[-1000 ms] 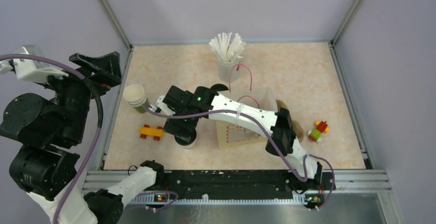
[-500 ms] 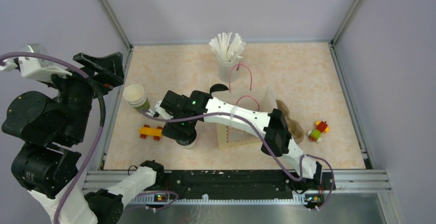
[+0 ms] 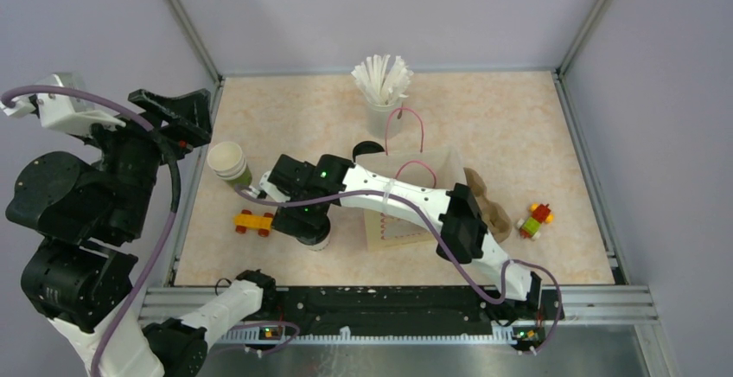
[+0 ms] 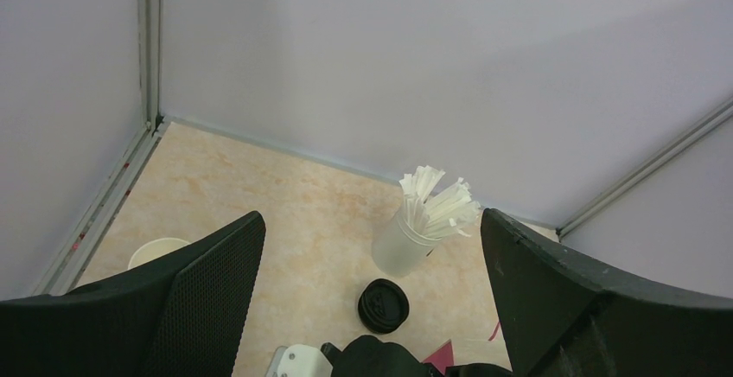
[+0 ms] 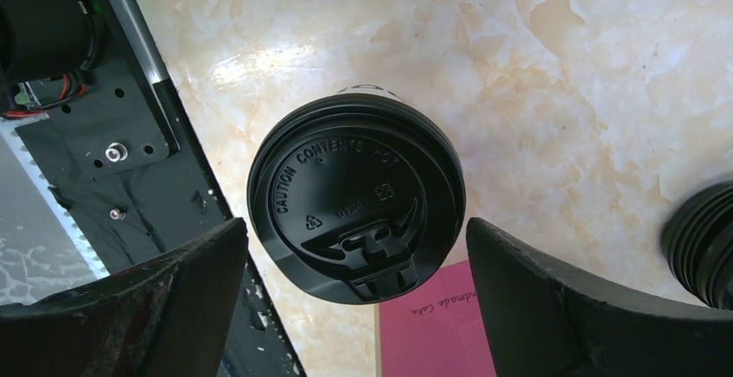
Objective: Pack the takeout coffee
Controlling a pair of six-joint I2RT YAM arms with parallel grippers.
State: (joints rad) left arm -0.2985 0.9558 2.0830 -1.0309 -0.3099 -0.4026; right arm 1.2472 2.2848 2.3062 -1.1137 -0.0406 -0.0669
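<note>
Coffee (image 5: 356,195): upright on the counter (image 3: 519,135), outside the bag (image 3: 406,221), just left of it, black lid on.
Right tool (image 5: 354,239): directly over the coffee, released. Jaws spread wide, one finger on each side of the lid; contact cannot be told.
Left tool (image 4: 372,221): raised at the counter's left edge, jaws apart, holding nothing.
Bag: standing mid-counter, pink handles up.
Nearby: toy car (image 3: 253,221) just left of the coffee; stacked paper cups (image 3: 226,162) behind it; cup of straws (image 4: 415,230) at the back, a loose black lid (image 4: 383,305) near it.
</note>
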